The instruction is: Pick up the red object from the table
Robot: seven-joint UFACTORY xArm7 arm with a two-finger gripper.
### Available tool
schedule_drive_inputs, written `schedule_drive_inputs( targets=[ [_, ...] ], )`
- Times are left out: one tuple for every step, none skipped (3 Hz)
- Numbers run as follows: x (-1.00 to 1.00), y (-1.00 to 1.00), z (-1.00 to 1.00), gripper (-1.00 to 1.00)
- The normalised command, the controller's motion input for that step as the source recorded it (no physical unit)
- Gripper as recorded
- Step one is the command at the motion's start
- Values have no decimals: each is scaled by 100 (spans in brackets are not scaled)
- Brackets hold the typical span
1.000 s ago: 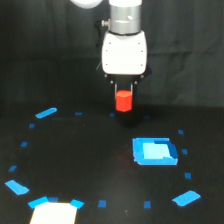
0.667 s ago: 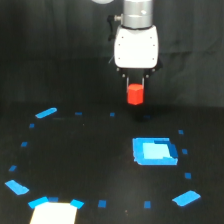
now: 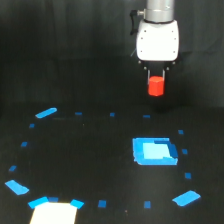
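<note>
The red object [image 3: 156,85] is a small red-orange block hanging in the air well above the black table [image 3: 90,155]. My gripper [image 3: 156,76] holds it from above, the dark fingers shut on its upper part under the white gripper body [image 3: 157,42]. The block's lower half sticks out below the fingertips. It hangs over the far right part of the table, above and behind the blue square patch.
A blue square patch [image 3: 154,151] lies on the table below the gripper. A white patch [image 3: 54,212] sits at the front left edge. Small blue tape marks [image 3: 46,113] form a ring around the table's middle.
The gripper has moved toward the exterior view's right and slightly upward with the red object held in it.
</note>
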Motion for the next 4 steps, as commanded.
schedule_drive_inputs(
  targets=[
    [-3, -18, 100, -100],
    [-28, -18, 100, -96],
    [-6, 29, 100, -66],
    [17, 34, 100, -100]
  ],
)
